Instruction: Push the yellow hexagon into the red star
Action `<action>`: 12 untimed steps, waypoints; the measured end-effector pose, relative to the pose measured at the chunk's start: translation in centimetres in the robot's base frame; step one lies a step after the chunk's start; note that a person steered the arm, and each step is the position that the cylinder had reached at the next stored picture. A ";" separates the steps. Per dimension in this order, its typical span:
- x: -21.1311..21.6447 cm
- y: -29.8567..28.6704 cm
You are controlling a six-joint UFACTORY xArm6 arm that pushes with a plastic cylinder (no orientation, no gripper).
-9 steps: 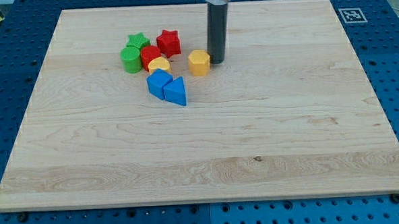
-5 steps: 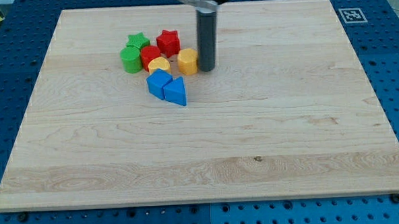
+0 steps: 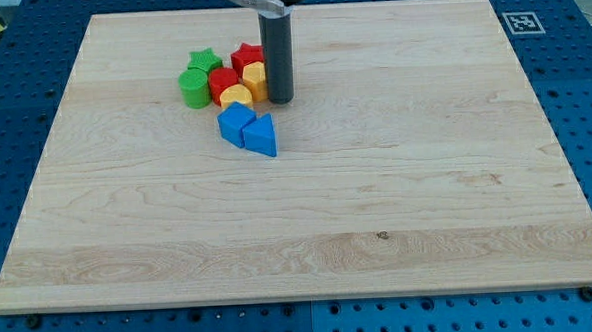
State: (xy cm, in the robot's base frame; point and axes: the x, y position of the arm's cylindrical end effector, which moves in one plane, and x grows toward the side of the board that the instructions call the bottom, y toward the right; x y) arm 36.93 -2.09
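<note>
Resting at the view's upper left on the tabletop (image 3: 398, 202): one yellow hexagon (image 3: 255, 80), touching the lower right side of one red star (image 3: 246, 58). My tip (image 3: 279, 99) stands against the hexagon's right side; it is a plain rod with no hand, so nothing spreads or pinches.

Other blocks, counted:
- One red block (image 3: 222, 82), shape unclear, left of the hexagon.
- One yellow block (image 3: 235, 96), rounded, just below-left of the hexagon.
- One green star (image 3: 204, 60) and one green block (image 3: 193, 87), leftmost.
- Two blue blocks below the cluster: one blue block (image 3: 236, 123), one blue triangle (image 3: 261, 135), touching.

Total: eight blocks.
</note>
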 end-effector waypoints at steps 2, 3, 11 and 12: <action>4.6 2.0; 6.2 0.4; 6.7 -3.9; 7.9 -0.6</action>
